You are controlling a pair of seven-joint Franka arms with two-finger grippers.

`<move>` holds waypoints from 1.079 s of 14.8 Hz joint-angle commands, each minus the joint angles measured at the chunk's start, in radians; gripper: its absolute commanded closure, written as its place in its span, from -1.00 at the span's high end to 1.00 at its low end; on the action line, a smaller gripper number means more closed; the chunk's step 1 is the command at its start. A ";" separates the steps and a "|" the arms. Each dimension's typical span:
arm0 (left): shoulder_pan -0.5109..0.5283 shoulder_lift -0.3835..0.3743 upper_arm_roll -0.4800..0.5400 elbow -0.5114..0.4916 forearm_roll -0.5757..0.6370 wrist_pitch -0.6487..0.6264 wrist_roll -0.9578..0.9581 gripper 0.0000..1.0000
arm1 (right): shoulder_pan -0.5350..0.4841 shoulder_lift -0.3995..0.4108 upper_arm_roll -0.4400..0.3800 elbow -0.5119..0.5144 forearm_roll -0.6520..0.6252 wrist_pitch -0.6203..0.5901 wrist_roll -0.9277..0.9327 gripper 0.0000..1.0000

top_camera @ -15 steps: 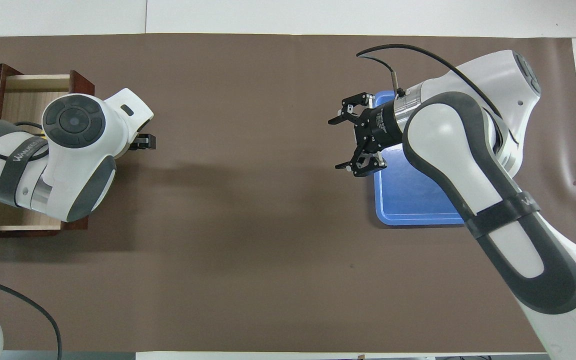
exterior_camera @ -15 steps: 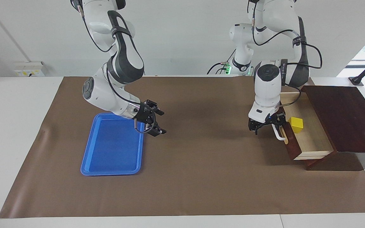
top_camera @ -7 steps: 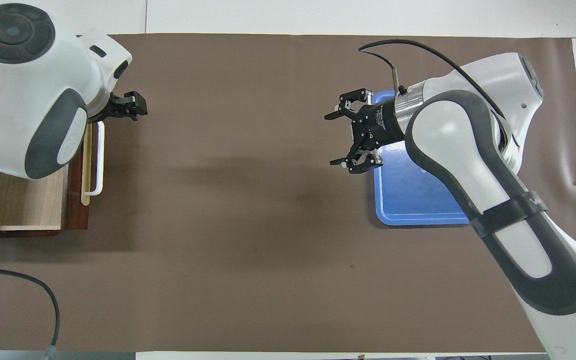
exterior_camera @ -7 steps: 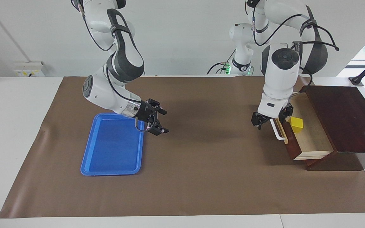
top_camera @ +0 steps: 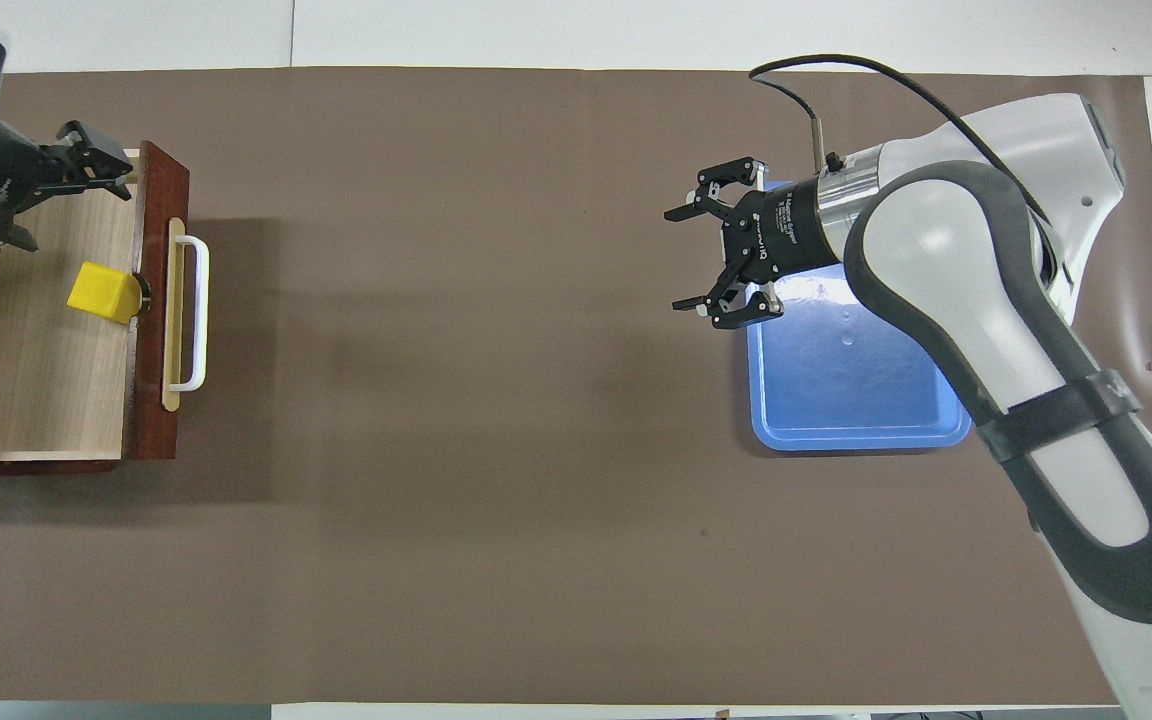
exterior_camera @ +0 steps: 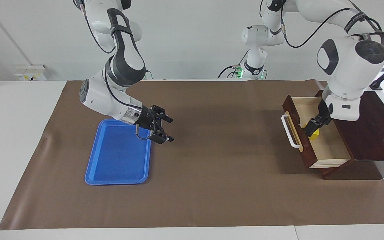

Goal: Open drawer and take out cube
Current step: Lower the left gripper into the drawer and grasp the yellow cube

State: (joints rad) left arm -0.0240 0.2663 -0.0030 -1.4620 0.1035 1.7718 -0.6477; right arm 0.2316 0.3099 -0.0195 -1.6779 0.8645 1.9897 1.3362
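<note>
Brown-papered table, drawer [exterior_camera: 318, 138] pulled open, left gripper [top_camera: 56, 195] spread and empty over it, and the small rigid cube [top_camera: 101, 292] looks light, best pinched across flat faces.

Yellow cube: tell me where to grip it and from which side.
From straight above: the drawer walls box the cube in. Grip the two faces nearer to and farther from the robots; the face toward the drawer front has little room. The open left hand hangs over the drawer.
</note>
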 commanded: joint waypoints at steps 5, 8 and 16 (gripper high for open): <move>0.067 -0.143 -0.003 -0.329 -0.013 0.213 -0.524 1.00 | -0.032 0.035 0.003 0.064 0.018 -0.069 -0.037 0.89; 0.099 -0.171 -0.005 -0.402 -0.013 0.274 -0.676 1.00 | -0.029 0.037 0.003 0.063 0.014 -0.061 -0.037 0.89; 0.052 -0.167 -0.006 -0.442 -0.011 0.279 -0.698 1.00 | -0.025 0.038 0.003 0.052 0.007 -0.061 -0.052 0.88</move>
State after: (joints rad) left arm 0.0500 0.1209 -0.0169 -1.8559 0.1022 2.0182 -1.3319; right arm 0.2132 0.3421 -0.0197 -1.6309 0.8645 1.9342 1.3106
